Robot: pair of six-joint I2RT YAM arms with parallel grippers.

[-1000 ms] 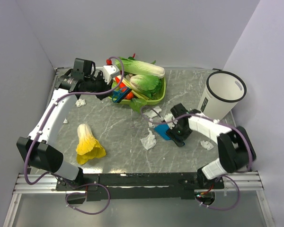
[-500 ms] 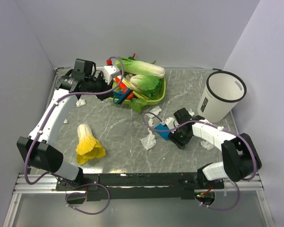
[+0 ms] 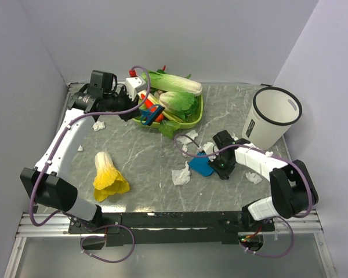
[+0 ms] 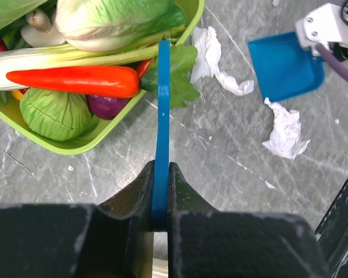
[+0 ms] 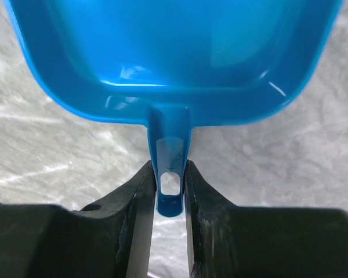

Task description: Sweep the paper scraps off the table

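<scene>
My right hand [image 5: 169,186] is pinching the stubby handle of the bright blue plastic dustpan [image 5: 174,52], fingers pressed against either side of it. Over the last second I have closed my fingers on that pan where it lies on the grey-green marbled surface [image 3: 140,155]. Its mouth now faces the crumpled white paper scraps [image 3: 181,175], and the biggest wad lies near the pan's left lip, not yet in it.

My left hand [image 4: 160,188] is clamped on a thin blue flat plastic sweeping tool [image 4: 163,104], seen edge-on. It is held nearly still over the near rim of the lime-green plastic tray [image 3: 192,120] of vegetables, away from the pan. I read this as set-up: pan parked, sweeper held over the tray, nothing collected so far.

Two more wads sit between the pan and the tray. Another lies on the near side of my right forearm, and small ones lie far left beside my left arm.

The widest bare stretch runs between the yellow-and-white leafy vegetable [image 3: 107,174] and the pan, which is where I would make the stroke. It is tighter behind the pan, with the tray rim, a loose green leaf and my own purple cable [image 4: 336,63] looping there. The white round bin [image 3: 267,130] stands behind my right arm, and the metal rail [image 3: 37,225] bounds the near side.
</scene>
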